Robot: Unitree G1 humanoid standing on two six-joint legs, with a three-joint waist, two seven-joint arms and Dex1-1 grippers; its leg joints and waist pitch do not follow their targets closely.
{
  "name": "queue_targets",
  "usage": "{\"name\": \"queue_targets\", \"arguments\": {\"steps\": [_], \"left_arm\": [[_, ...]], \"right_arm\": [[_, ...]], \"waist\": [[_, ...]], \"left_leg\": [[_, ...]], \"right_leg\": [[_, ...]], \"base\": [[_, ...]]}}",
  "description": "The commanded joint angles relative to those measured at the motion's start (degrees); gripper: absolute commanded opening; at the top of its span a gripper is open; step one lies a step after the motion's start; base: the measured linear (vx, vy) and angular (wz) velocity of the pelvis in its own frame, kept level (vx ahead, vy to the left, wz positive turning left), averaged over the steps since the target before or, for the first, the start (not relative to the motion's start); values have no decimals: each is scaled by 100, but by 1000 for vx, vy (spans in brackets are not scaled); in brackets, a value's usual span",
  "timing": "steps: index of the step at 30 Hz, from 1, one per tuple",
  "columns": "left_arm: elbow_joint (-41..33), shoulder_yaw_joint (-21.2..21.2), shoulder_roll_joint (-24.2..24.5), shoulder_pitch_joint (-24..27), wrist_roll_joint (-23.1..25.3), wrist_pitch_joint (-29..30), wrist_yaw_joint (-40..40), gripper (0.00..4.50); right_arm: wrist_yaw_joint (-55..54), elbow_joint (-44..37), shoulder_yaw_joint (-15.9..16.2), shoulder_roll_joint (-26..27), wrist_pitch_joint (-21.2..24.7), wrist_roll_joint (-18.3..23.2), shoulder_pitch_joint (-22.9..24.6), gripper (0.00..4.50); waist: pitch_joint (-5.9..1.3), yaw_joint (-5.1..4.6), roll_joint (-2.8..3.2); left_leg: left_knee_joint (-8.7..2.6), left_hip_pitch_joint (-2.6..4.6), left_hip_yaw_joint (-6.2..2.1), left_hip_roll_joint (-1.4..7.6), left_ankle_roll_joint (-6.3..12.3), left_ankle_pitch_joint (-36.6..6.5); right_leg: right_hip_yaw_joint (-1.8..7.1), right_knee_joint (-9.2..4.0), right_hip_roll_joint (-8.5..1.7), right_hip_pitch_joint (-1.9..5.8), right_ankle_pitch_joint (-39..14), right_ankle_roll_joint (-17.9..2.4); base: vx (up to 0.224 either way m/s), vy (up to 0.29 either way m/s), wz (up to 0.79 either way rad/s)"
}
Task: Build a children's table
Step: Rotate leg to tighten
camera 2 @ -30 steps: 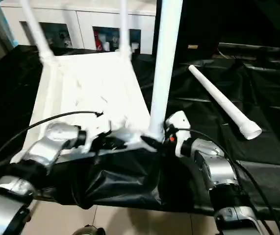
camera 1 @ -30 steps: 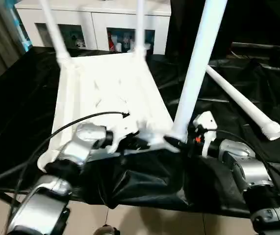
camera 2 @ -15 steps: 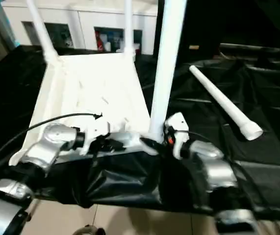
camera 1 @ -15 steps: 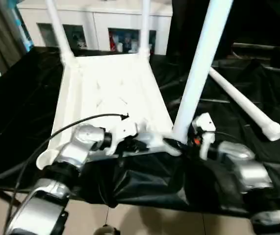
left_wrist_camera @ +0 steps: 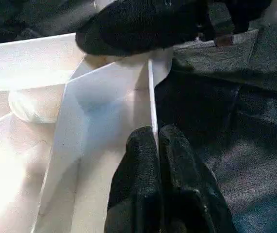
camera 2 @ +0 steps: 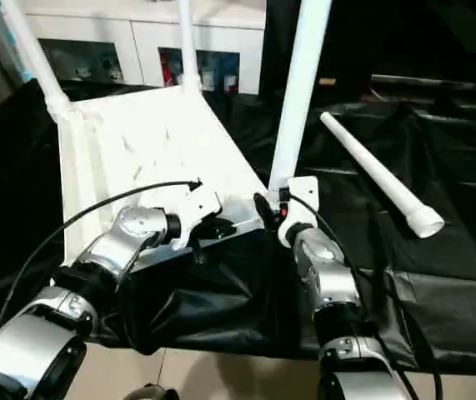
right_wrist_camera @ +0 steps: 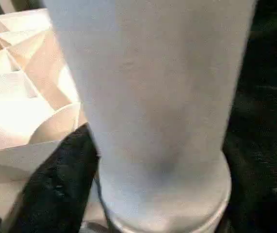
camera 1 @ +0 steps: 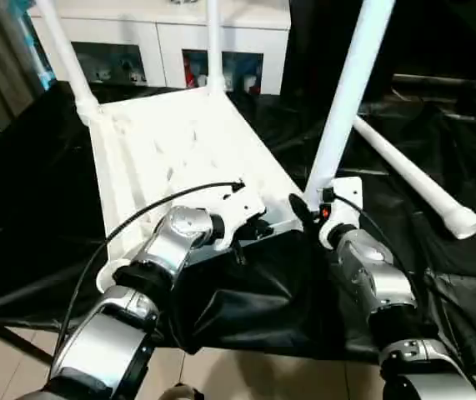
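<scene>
Left gripper (left_wrist_camera: 156,145) is pinched shut on the thin near rim of the children's table (camera 1: 171,150) — in the left wrist view its two black fingers (left_wrist_camera: 143,160) press together with the white edge running up between them. That table lies upside down on the black-covered work table (camera 1: 438,275), ribbed underside up, its near rim reaching the work table's front edge. Two far legs (camera 1: 64,52) rise from the far corner sockets, and a third leg (camera 1: 348,92) stands in the near corner socket on the robot's right.

Right gripper (camera 1: 304,212) sits at the base of that third leg, just beside the socket; one black finger (right_wrist_camera: 56,189) lies against the leg's foot and the table's corner, and the leg's white tube is right in front of the right wrist camera. I cannot tell whether this gripper is closed on the leg or merely touching it.

A loose leg (camera 1: 413,179) lies flat on the black cover, well apart from the children's table on the robot's right — its flared end points toward the work table's front.

Behind the work table stands a white cabinet (camera 1: 162,37).
</scene>
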Motion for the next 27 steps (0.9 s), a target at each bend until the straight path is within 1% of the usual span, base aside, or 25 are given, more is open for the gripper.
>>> {"name": "queue_targets", "arguments": {"steps": [1,2,3,4,5,6,7,8,9,10,11,12,13,14,15,16,17,18,19,21,23,24,25,27], "left_arm": [[-129,77,-181,-27,-242,-333,-77,0],[-166,75,-139,13,-268,-338,-183,0],[-202,67,-97,50,-284,-343,-271,0],[-223,43,-23,93,-298,-402,-397,0],[-260,31,67,146,-324,-422,-543,0],[-268,29,98,161,-333,-420,-593,0],[-295,30,141,187,-353,-445,-672,0],[-373,39,242,252,-416,-476,-872,0],[-470,54,343,317,-490,-476,-1077,0],[-552,69,422,371,-564,-472,-1263,0],[-565,72,436,381,-577,-475,-1299,0],[-591,79,465,400,-605,-479,-1372,0],[-689,97,535,459,-693,-468,-1596,0],[-788,119,608,517,-771,-474,-1764,0],[-838,129,646,546,-809,-479,-1841,0],[-862,142,679,560,-833,-479,-1884,0],[-892,146,712,577,-869,-454,-1950,0],[-937,124,782,612,-900,-413,-2088,0],[-950,120,796,621,-904,-410,-2112,0],[-967,113,820,636,-904,-410,-2142,0],[-958,115,823,635,-893,-415,-2137,0],[-948,122,819,629,-888,-415,-2124,0],[-955,131,814,625,-888,-400,-2114,0],[-966,137,809,625,-890,-385,-2117,0]], "right_arm": [[559,115,410,252,87,52,61,394],[683,83,414,207,77,87,64,394],[811,40,426,163,75,120,75,394],[1045,-26,482,75,71,142,98,394],[1363,-137,582,-54,86,151,146,394],[1497,-174,615,-106,87,148,165,394],[1666,-239,661,-179,107,156,199,394],[2048,-395,766,-355,149,177,281,394],[2398,-547,858,-537,188,197,364,394],[2685,-696,922,-692,239,242,436,394],[2742,-723,930,-719,248,249,449,394],[2856,-777,947,-774,266,264,475,394],[3134,-907,963,-909,375,331,529,394],[3408,-995,992,-1055,444,376,568,394],[3549,-1038,1011,-1133,474,398,589,394],[3671,-1065,1028,-1201,515,416,600,394],[3776,-1107,1053,-1263,558,440,614,394],[3878,-1137,1073,-1327,594,457,618,379],[3900,-1143,1075,-1336,605,464,617,361],[3939,-1154,1075,-1348,630,480,612,358],[3967,-1163,1062,-1339,655,488,605,337],[3982,-1170,1061,-1322,671,487,603,337],[4024,-1210,1086,-1309,720,503,611,324],[4057,-1234,1119,-1298,748,513,629,309]], "waist": [[-364,-25,-65],[-368,-27,-75],[-373,-23,-69],[-371,-27,-69],[-377,-23,-76],[-376,-27,-88],[-376,-25,-87],[-373,-22,-91],[-370,2,-99],[-366,1,-96],[-368,10,-91],[-363,7,-91],[-361,18,-95],[-358,18,-96],[-363,34,-95],[-360,29,-104],[-360,27,-101],[-358,33,-105],[-361,39,-98],[-368,47,-105],[-365,47,-97],[-365,50,-108],[-368,52,-115],[-367,58,-112]], "left_leg": [[-374,128,-189,347,240,-1263],[-370,128,-187,347,243,-1254],[-366,133,-188,354,270,-1205],[-365,129,-188,356,289,-1193],[-357,122,-187,354,323,-1147],[-348,111,-178,350,374,-1081],[-344,112,-175,352,405,-1042],[-342,109,-177,350,421,-1043],[-332,103,-170,355,459,-1022],[-337,99,-167,366,482,-1027],[-335,110,-164,371,479,-1054],[-334,106,-162,370,481,-1073],[-344,117,-162,382,441,-1151],[-348,119,-164,385,428,-1171],[-345,121,-165,394,424,-1156],[-346,112,-163,395,427,-1130],[-343,114,-159,388,427,-1140],[-341,113,-159,382,417,-1136],[-339,121,-155,389,409,-1123],[-341,125,-157,390,390,-1093],[-344,128,-157,391,375,-1096],[-341,127,-157,388,365,-1105],[-337,121,-155,382,375,-1065],[-335,119,-155,381,389,-1043]], "right_leg": [[248,-486,-484,187,-609,-1246],[249,-483,-483,190,-611,-1244],[249,-474,-485,189,-552,-1260],[247,-469,-483,189,-521,-1276],[240,-459,-480,206,-433,-1295],[240,-446,-471,208,-305,-1312],[237,-443,-472,203,-268,-1331],[230,-441,-468,212,-281,-1333],[225,-438,-465,224,-281,-1329],[219,-432,-456,214,-315,-1341],[218,-438,-458,207,-361,-1341],[222,-442,-459,204,-406,-1349],[223,-450,-464,188,-573,-1363],[222,-450,-462,188,-621,-1370],[222,-449,-468,195,-618,-1380],[223,-437,-464,190,-591,-1386],[226,-441,-464,179,-615,-1390],[226,-449,-473,184,-679,-1384],[231,-452,-474,165,-702,-1379],[227,-441,-468,164,-672,-1381],[227,-439,-466,154,-650,-1391],[228,-439,-476,159,-654,-1396],[228,-436,-472,163,-624,-1388],[228,-436,-475,164,-617,-1379]], "base": [[0,0,0],[0,0,0],[0,0,0],[0,0,0],[0,0,0],[0,0,0],[0,0,0],[0,0,0],[0,0,0],[0,0,0],[0,0,0],[0,0,0],[0,0,0],[0,0,0],[0,0,0],[0,0,0],[0,0,0],[0,0,0],[0,0,0],[0,0,0],[0,0,0],[0,0,0],[0,0,0],[0,0,0]]}}
